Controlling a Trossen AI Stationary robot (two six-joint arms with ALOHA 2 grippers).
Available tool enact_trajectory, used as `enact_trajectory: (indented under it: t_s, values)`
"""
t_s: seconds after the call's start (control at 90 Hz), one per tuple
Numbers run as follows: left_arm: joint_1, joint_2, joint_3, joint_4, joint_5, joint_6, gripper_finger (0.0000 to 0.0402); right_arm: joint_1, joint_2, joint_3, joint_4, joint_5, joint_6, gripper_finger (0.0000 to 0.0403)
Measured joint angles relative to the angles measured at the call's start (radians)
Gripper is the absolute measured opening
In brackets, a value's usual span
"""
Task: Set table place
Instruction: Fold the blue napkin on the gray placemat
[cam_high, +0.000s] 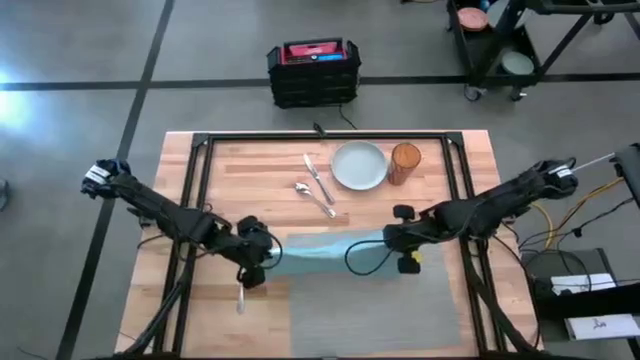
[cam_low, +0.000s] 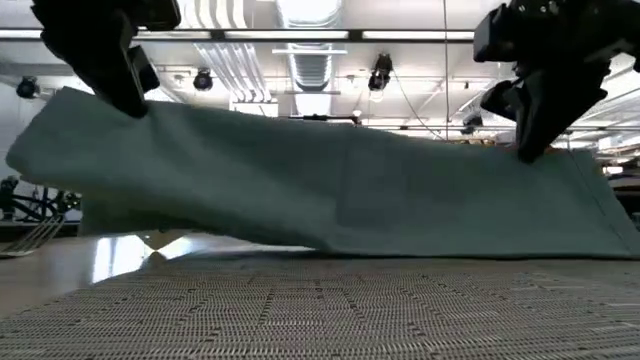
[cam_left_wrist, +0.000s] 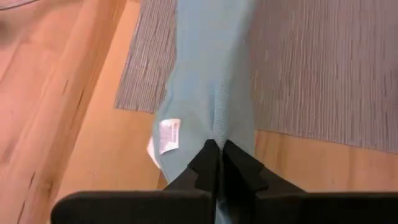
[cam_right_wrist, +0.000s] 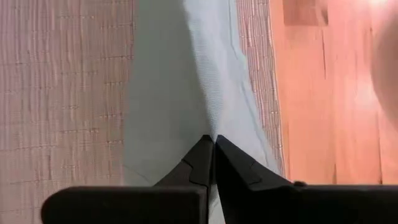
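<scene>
Both arms work over the near half of the table (cam_high: 250, 150), each pinching one end of the teal napkin (cam_high: 318, 252) and holding it stretched between them above the grey placemat (cam_high: 400, 310). Left gripper (cam_high: 262, 262) sits at the placemat's left edge, its fingers pressed together on the cloth; in the left wrist view the fingertips (cam_left_wrist: 214, 155) meet on a bunched fold of napkin (cam_left_wrist: 211, 81), a small white care tag (cam_left_wrist: 168, 135) hanging just beside them, with placemat (cam_left_wrist: 323, 68) and bare wood (cam_left_wrist: 81, 112) below. Right gripper (cam_high: 392, 243) is near the placemat's far edge, also clamped tight on the fabric; in the right wrist view its fingertips (cam_right_wrist: 211, 149) close on the napkin (cam_right_wrist: 180, 74) over the woven mat (cam_right_wrist: 62, 87). In the low view the napkin (cam_low: 330, 190) hangs as a broad sheet, sagging in the middle, its lower edge close to the mat (cam_low: 320, 310); touching or not, cannot tell. Farther back on the table: pale plate (cam_high: 359, 165), amber glass (cam_high: 404, 163) just beside it, knife (cam_high: 318, 178) and spoon (cam_high: 314, 198) left of the plate. A fork (cam_high: 240, 296) lies near the left gripper. A black crate (cam_high: 313, 72) stands on the floor beyond the table.
</scene>
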Motion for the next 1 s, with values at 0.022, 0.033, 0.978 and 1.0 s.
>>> enact_trajectory:
  t_s: [0.022,0.033,0.978,1.0]
  values:
    - [-0.001,0.001,0.001,0.003,0.0,0.0,0.0,0.0,0.0,0.0,-0.004,0.0,0.004,0.0]
    - [-0.002,0.002,0.001,0.003,0.0,0.0,0.0,0.0,-0.001,0.0,-0.005,0.0,0.004,0.0]
    - [-0.023,0.012,0.215,-0.192,-0.061,0.096,0.0,0.071,-0.005,0.331,-0.43,0.026,0.044,0.0]
    - [-0.027,0.016,0.212,-0.189,-0.062,0.096,0.0,0.083,-0.005,0.326,-0.428,0.033,0.055,0.0]
